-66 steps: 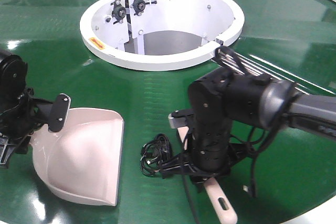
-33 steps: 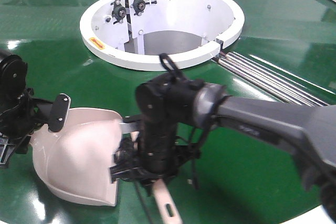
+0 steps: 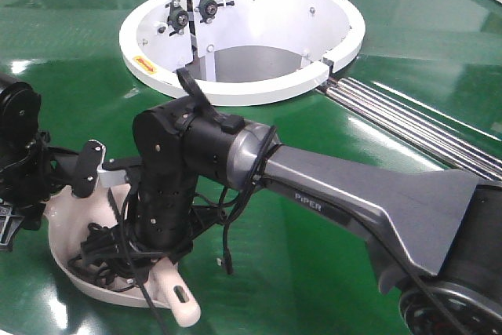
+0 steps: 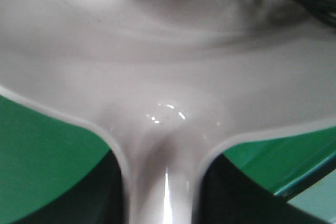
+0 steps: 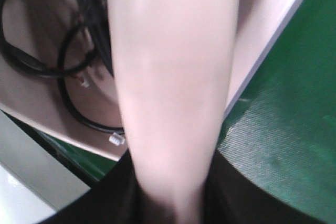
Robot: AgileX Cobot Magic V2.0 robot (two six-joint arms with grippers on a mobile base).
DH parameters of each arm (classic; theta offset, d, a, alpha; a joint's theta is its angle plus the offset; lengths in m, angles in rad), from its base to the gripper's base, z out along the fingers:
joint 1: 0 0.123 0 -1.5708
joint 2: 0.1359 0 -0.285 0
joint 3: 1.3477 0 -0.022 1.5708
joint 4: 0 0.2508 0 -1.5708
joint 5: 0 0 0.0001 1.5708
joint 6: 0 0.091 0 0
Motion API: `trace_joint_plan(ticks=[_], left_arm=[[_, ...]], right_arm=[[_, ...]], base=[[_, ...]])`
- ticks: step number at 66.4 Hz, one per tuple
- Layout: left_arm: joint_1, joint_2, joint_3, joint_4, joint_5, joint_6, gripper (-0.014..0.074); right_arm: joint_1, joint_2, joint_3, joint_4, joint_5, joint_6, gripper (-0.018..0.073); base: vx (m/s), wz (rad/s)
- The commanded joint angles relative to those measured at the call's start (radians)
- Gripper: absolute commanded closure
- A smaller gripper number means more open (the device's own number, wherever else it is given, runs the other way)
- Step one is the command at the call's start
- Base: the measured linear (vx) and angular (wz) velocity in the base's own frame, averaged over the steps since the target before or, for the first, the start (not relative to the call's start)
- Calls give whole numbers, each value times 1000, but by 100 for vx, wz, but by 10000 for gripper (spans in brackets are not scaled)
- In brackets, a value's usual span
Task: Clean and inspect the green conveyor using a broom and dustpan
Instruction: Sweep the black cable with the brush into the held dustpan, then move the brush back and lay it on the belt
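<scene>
While our right gripper (image 5: 170,198) clamps the broom (image 5: 168,103) by its handle, the brush reaches over the dustpan (image 3: 69,213), which rests on the green conveyor (image 3: 392,52) camera-side of the white ring housing (image 3: 235,93). Our left gripper (image 4: 164,195) pinches the dustpan's handle. A black cable tangle (image 3: 96,250) lies inside the dustpan.

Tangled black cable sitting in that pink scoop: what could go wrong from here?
The tangled black cable lies inside the beige-pink plastic dustpan, by the beige plastic broom. Drawing the broom back might drag a loop out onto the glossy green conveyor. A loop could also snag the right arm's dangling wire.
</scene>
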State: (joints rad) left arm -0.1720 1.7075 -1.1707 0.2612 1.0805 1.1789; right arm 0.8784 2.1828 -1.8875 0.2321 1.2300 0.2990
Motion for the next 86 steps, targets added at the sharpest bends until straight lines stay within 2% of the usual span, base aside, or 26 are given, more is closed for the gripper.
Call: trace_joint_plan(ticks=[1, 13, 20, 29, 45, 67, 76, 86], left_arm=[[-7, -38, -30, 6, 5, -15, 603], [-7, -38, -30, 6, 5, -15, 603], [-7, -38, -30, 6, 5, -15, 603], [-7, -38, -30, 6, 5, -15, 603], [-7, -38, -30, 6, 5, -15, 603], [-7, -38, -30, 6, 5, -15, 603], [-7, -38, -30, 6, 5, -15, 603], [-7, -38, -30, 6, 5, -15, 603]], right_arm=[[-19, -80, -35, -15, 59, -12, 564], [-47, -115, -32, -100, 59, -13, 563], [-87, -162, 18, -107, 59, -34, 561], [-177, -254, 148, -115, 57, -76, 561], [-355, -461, 415, -232, -51, -103, 561], [-569, -633, 650, -232, -132, -233, 561], [-610, -634, 701, -232, -154, -262, 561], [-610, -634, 753, -232, -231, -262, 561]], base=[[0, 0], [0, 0], [0, 0], [0, 0], [0, 0], [0, 0], [0, 0], [0, 0]])
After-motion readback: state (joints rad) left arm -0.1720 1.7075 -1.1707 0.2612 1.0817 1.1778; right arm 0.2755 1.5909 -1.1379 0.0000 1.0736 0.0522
